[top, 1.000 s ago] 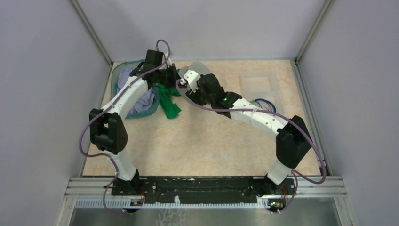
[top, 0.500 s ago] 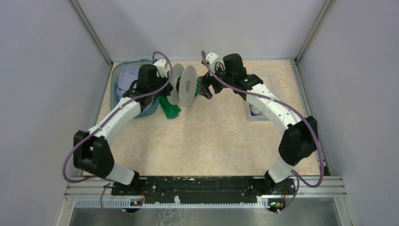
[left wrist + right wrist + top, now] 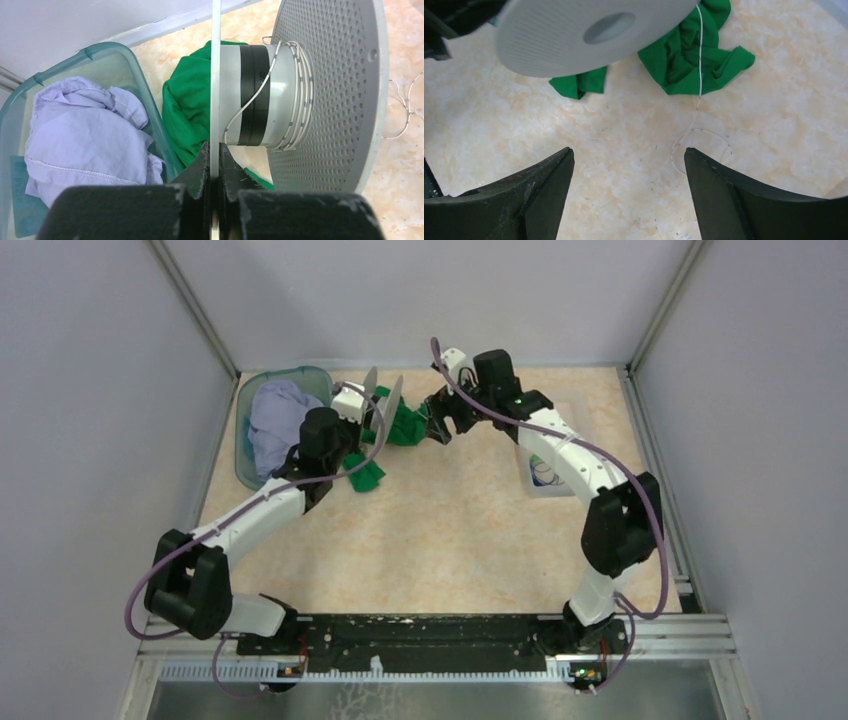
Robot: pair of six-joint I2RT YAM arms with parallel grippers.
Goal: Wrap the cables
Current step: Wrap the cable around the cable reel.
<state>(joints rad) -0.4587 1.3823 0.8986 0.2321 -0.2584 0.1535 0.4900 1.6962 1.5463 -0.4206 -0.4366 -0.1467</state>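
**Spool held at the back of a beige tabletop, pale cable trailing off it**

Pale grey walls (image 3: 90,390) close the cell on three sides, with aluminium posts in the back corners. The tabletop (image 3: 440,540) is beige with a marbled pattern. A black rail (image 3: 420,635) along its near edge carries both arm bases.

At the back left stands a teal plastic bin (image 3: 243,405) holding a crumpled lavender cloth (image 3: 275,420). Just beside it, the left fingers (image 3: 200,165) are pressed together on the thin edge of one flange of a pale-grey spool (image 3: 260,95), which is held off the surface with its axle roughly level. A green cloth (image 3: 403,425) lies crumpled on the tabletop under and behind the spool, against the bin's side.

The whitish cable (image 3: 295,85) sits in a few turns round the spool's hub, next to the perforated flange. One strand crosses the hub's black band. In the right wrist view the cable drops from the spool's edge, runs over the green cloth and ends in a loose, hair-thin loop lying on the bare tabletop.

The right fingers (image 3: 544,190) are spread wide apart above that loop and touch nothing.

Further right, a clear tray (image 3: 535,485) rests on the tabletop, partly covered by the right arm. In it the dark blue cable (image 3: 543,473) lies as a small loop.
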